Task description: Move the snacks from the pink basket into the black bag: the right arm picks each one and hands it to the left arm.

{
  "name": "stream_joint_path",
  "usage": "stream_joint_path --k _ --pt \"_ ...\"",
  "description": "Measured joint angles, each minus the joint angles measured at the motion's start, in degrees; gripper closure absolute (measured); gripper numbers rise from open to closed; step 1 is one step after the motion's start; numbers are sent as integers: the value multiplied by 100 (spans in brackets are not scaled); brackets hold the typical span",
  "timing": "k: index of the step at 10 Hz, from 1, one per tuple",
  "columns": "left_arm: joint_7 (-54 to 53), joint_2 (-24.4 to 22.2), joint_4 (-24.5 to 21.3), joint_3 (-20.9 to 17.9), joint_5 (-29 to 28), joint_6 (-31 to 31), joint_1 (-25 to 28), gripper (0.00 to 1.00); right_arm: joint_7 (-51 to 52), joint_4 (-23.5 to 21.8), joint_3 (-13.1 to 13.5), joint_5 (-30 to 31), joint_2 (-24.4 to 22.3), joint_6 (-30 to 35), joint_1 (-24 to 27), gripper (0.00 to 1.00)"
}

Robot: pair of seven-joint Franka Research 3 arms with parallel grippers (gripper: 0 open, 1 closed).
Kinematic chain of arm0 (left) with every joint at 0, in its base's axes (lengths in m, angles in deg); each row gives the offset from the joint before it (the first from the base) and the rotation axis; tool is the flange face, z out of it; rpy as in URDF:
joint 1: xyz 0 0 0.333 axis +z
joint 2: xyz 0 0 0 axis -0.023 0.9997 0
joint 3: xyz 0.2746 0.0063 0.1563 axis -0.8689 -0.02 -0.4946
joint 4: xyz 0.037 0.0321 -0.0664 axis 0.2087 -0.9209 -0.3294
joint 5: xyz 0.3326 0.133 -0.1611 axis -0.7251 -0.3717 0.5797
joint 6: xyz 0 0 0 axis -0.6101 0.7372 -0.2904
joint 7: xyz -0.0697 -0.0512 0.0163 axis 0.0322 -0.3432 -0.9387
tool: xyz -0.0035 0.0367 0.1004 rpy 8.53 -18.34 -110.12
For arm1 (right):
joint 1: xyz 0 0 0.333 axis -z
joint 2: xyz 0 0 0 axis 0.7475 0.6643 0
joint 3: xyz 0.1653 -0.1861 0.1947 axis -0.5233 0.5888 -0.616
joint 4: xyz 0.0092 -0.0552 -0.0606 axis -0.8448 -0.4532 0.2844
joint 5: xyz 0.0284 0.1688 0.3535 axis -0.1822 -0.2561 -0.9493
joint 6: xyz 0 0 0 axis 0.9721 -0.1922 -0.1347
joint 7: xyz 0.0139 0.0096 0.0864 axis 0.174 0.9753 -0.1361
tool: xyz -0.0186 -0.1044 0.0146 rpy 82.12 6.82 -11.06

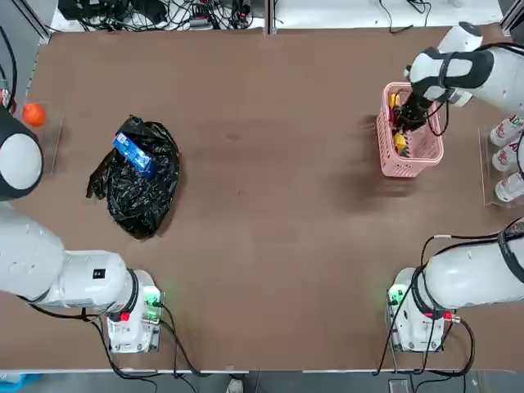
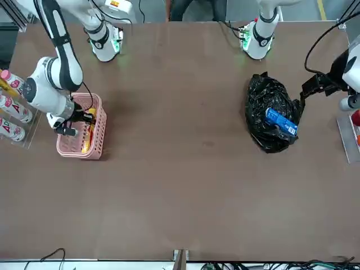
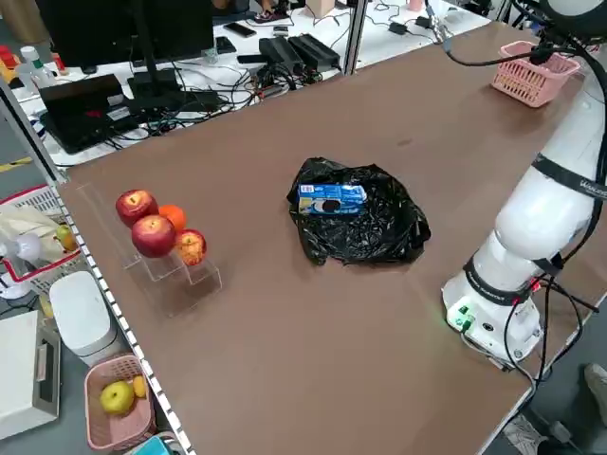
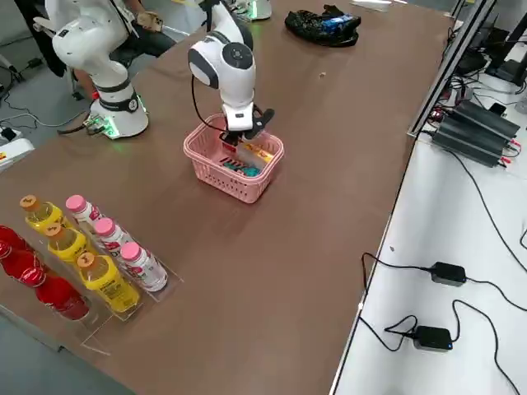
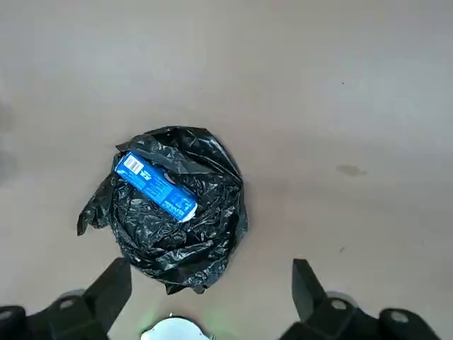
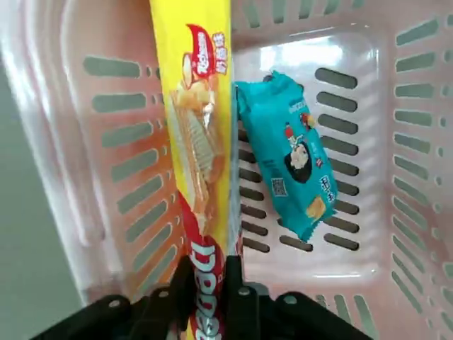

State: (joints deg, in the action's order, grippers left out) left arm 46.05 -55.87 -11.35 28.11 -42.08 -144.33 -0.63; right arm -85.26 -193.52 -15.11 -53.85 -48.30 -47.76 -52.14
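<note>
Left hand (image 5: 212,263): waiting spread near the bag.
Black bag (image 1: 147,205): lying on the counter, carrying the blue packet (image 1: 135,155) on its folds.
Pink basket (image 1: 406,169): holding the teal packet (image 6: 290,152).
Right hand (image 6: 212,263): pinching the long yellow packet (image 6: 202,142) inside the basket; picking is apparently underway, lifting clear and meeting the left hand seemingly following.

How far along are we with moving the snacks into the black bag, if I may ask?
One down: the blue packet lies on the black bag. In hand: the yellow packet, between the right hand's fingers at the basket. Left: the teal packet, inside.
</note>
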Motion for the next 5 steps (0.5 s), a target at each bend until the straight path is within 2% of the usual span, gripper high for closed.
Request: stream_joint_path --k 5 --pt "101 32 -6 9 0 -8 -18 0 465 687 24 3 -8 1061 317 77"
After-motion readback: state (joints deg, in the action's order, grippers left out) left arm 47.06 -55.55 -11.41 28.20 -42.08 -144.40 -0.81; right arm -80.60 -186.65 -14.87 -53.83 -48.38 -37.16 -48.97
